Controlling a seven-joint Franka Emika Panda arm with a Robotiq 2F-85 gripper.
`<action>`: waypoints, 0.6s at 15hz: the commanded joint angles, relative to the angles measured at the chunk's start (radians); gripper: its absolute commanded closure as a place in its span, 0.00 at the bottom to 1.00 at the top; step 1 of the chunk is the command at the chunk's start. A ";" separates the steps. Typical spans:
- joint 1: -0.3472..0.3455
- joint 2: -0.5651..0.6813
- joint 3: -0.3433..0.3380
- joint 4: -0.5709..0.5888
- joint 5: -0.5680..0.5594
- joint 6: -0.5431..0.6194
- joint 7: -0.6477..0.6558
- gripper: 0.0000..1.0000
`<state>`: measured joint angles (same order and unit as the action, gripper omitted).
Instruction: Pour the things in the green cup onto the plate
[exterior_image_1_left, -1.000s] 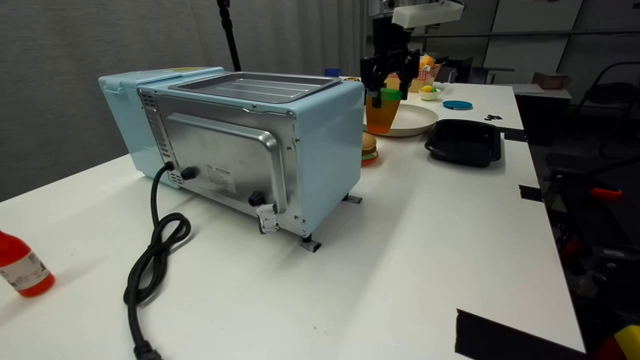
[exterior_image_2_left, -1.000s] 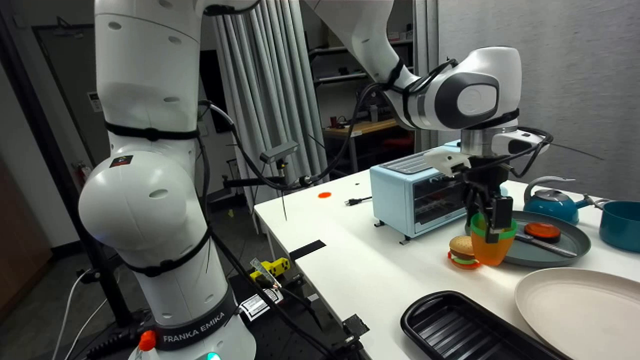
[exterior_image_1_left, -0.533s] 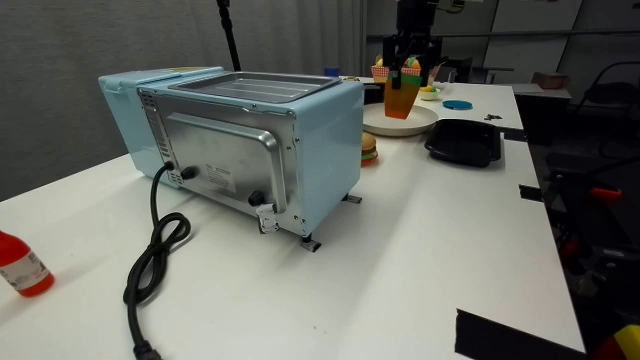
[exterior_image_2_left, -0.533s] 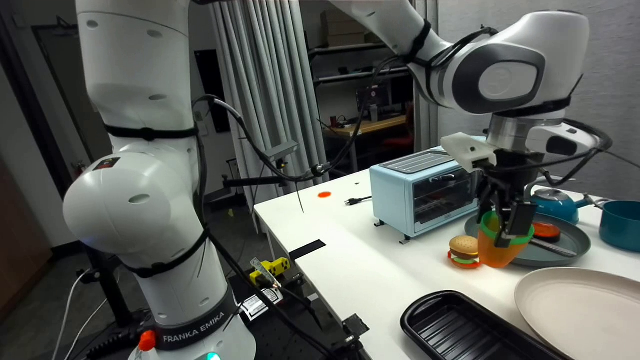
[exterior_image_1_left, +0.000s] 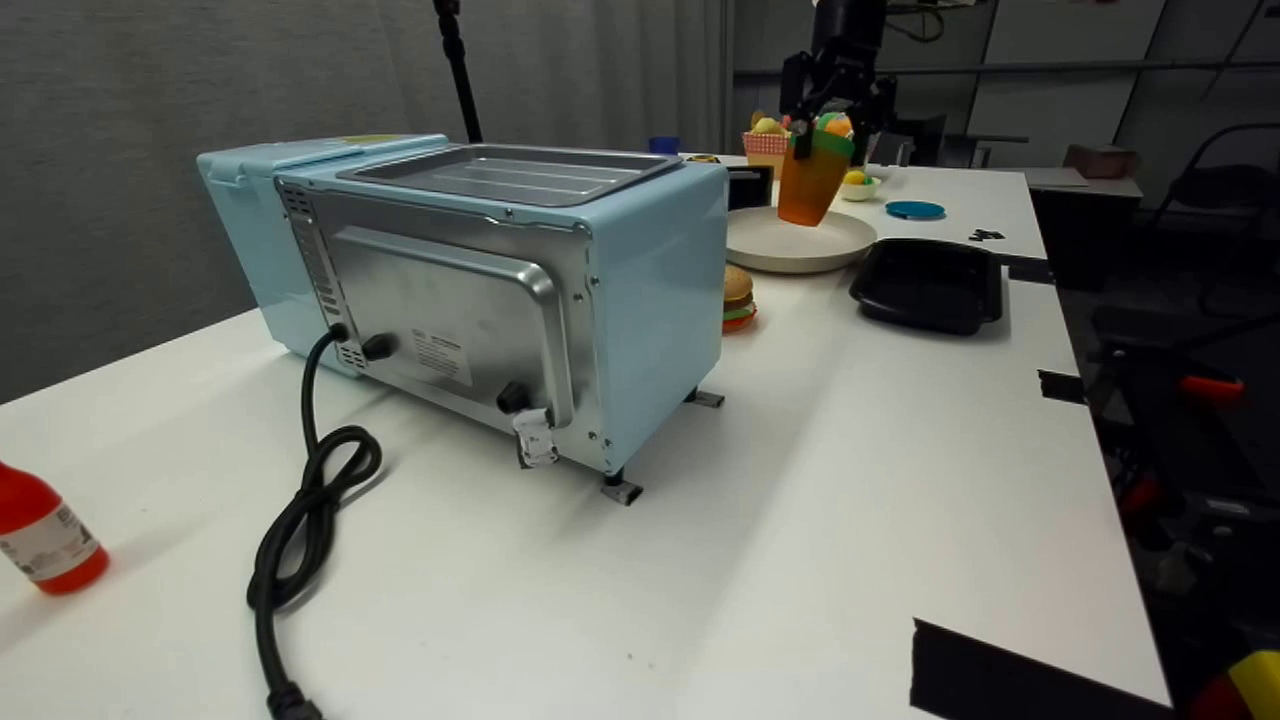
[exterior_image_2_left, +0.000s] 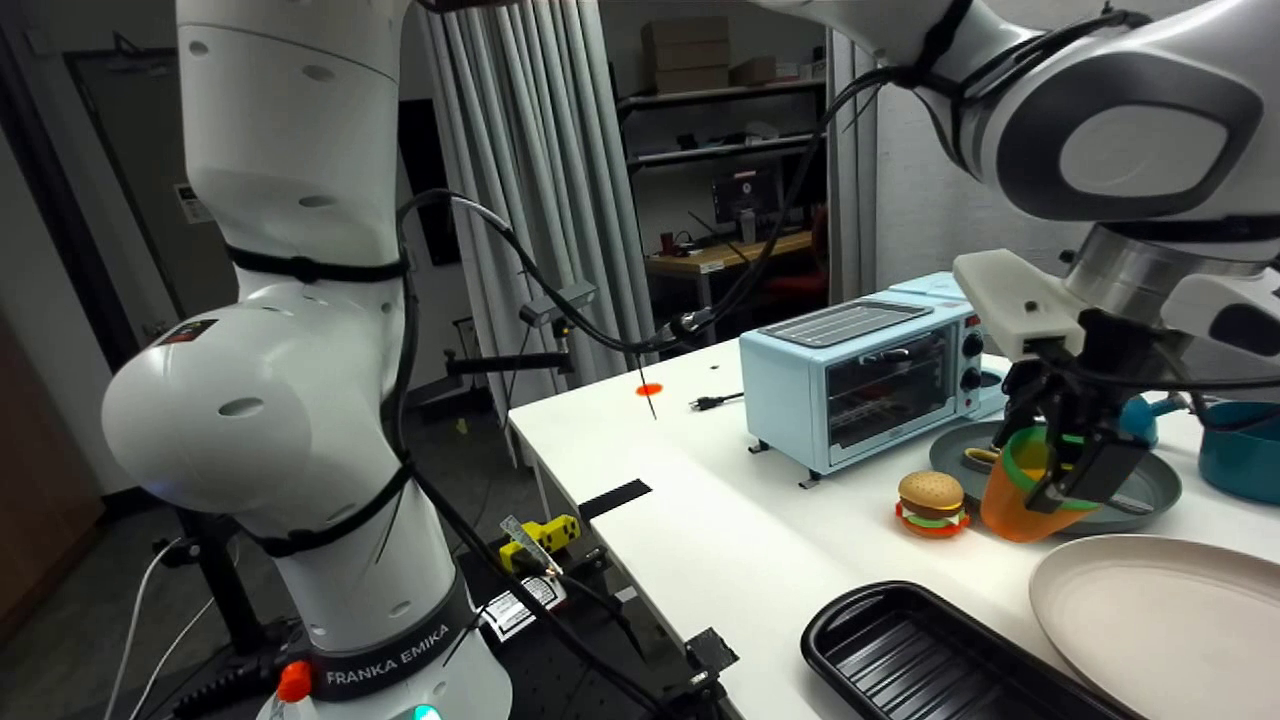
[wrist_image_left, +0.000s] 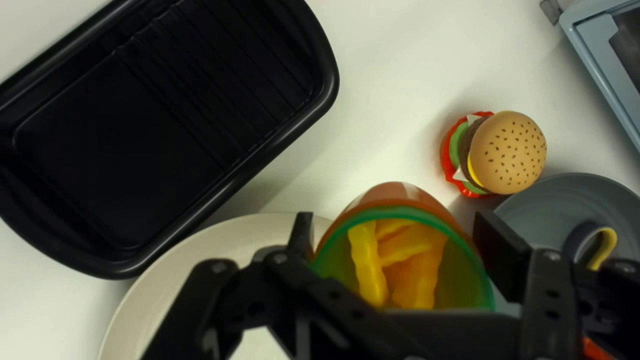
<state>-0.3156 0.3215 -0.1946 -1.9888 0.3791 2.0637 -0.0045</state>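
Note:
The green cup (exterior_image_2_left: 1020, 505), with an orange lower body and green rim, hangs in the air with my gripper (exterior_image_2_left: 1045, 462) shut on it near the rim. It leans, its base toward the burger and its mouth toward the upper right in both exterior views. Looking down in the wrist view, I see the cup (wrist_image_left: 395, 194) between the two fingers (wrist_image_left: 302, 232). Several yellow wavy strips, the things (wrist_image_left: 367, 262), lie inside it. The pale round plate (exterior_image_2_left: 1170, 620) rests on the table; in the wrist view the cup is at the plate's (wrist_image_left: 235, 237) right edge.
A toy burger (exterior_image_2_left: 932, 503) stands close to the cup. A black pan (exterior_image_2_left: 905, 650) lies by the plate. Behind the cup is a grey dish (exterior_image_2_left: 960, 440); the light-blue toaster oven (exterior_image_2_left: 850, 370) stands further back. A teal pot (exterior_image_2_left: 1245, 455) is at the far right.
The gripper has carried the cup toward the plate, moving to the right in both exterior views. The cup has tipped further over, while the plate, pan and burger have stayed put.

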 joint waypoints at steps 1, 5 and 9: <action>-0.044 0.095 -0.004 0.171 0.037 -0.115 -0.022 0.45; -0.074 0.180 0.014 0.307 0.063 -0.197 -0.020 0.45; -0.122 0.276 0.043 0.423 0.170 -0.314 -0.026 0.45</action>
<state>-0.3797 0.5041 -0.1838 -1.6913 0.4651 1.8592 -0.0050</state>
